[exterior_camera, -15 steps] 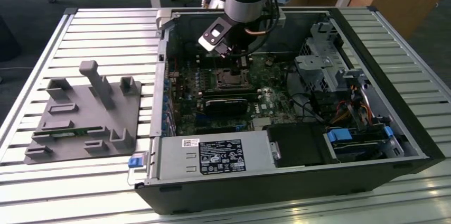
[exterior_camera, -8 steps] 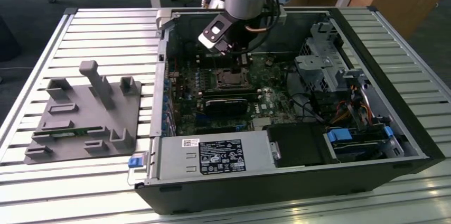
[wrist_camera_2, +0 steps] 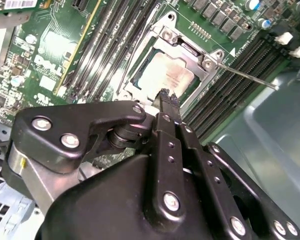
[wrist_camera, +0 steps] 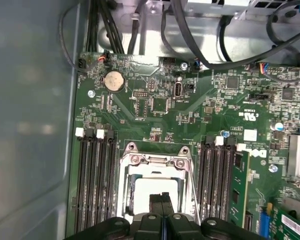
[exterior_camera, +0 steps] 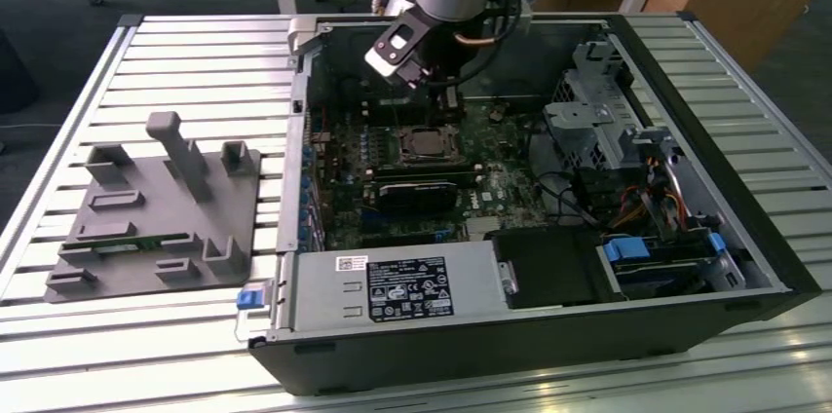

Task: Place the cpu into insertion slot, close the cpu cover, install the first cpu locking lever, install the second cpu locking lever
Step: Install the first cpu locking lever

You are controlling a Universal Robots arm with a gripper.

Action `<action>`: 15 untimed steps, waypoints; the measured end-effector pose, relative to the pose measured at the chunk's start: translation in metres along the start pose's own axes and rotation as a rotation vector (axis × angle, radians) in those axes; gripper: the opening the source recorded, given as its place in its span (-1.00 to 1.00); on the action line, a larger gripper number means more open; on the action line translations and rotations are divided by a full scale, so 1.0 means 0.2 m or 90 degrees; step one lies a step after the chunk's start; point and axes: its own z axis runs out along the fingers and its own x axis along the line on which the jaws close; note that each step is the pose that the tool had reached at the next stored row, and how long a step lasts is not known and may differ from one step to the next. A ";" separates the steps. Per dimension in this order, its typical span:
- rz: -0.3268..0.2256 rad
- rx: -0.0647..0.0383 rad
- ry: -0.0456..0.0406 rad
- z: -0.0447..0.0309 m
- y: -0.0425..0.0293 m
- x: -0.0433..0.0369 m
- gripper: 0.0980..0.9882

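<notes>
Shut on nothing, my black metal gripper (wrist_camera_2: 166,96) hangs over the pale tan-silver square cpu (wrist_camera_2: 165,75), seated in the dark, silver-rimmed insertion slot (wrist_camera_2: 138,77). Flat around it lies the silvery metal-frame cpu cover (wrist_camera: 155,161); one thin steel lever (wrist_camera_2: 250,76) juts alongside.

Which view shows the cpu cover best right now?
The second wrist view: the cpu cover sits close up, lying around the cpu, the gripper tip over one edge. The first wrist view shows it from above, partly behind the gripper. In the exterior view it is a small silvery frame.
</notes>
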 end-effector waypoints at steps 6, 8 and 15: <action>0.000 0.000 -0.0003 -0.048 0.001 0.001 -0.98; -0.001 0.000 -0.0003 -0.049 0.001 0.001 -0.98; -0.074 0.002 0.0002 -0.049 0.000 0.001 -0.98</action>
